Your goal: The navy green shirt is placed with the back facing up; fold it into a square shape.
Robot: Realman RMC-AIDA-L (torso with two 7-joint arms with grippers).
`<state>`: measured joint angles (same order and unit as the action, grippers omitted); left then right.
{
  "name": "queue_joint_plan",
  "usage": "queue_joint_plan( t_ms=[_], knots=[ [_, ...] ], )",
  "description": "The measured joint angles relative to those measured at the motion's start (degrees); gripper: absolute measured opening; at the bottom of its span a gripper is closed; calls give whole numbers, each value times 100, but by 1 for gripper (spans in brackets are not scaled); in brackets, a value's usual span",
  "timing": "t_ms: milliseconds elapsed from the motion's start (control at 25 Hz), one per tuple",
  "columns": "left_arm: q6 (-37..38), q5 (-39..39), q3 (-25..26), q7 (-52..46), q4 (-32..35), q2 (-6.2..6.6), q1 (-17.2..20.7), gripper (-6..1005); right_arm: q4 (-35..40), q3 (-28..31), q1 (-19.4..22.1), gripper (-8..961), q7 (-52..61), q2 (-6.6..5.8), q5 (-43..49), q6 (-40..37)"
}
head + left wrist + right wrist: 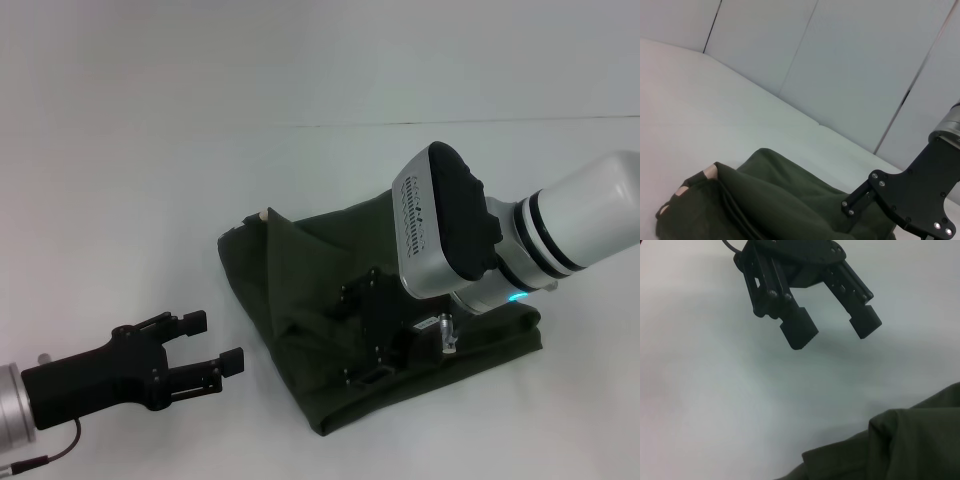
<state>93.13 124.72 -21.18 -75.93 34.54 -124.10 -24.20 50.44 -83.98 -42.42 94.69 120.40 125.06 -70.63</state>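
Shirt: the navy green shirt lies folded into a rough, rumpled block at the centre to lower right of the head view, on the white table; small cream patches show at its upper left corner.
Left gripper: the left gripper sits at the lower left of the head view, just beside the shirt's left edge and apart from it. Its two fingers are spread wide with nothing between them; the right wrist view shows the same.
Right gripper: the right gripper is low over the middle of the shirt, right of centre in the head view. Its fingers are open and do not grip the cloth.
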Motion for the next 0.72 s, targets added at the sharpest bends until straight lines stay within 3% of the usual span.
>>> queue_joint_plan(
  t_ms=[720],
  knots=[
    [-59,0,0,-10,-9,0,3,909,73,-274,-14,777,24,0,3,85]
  ],
)
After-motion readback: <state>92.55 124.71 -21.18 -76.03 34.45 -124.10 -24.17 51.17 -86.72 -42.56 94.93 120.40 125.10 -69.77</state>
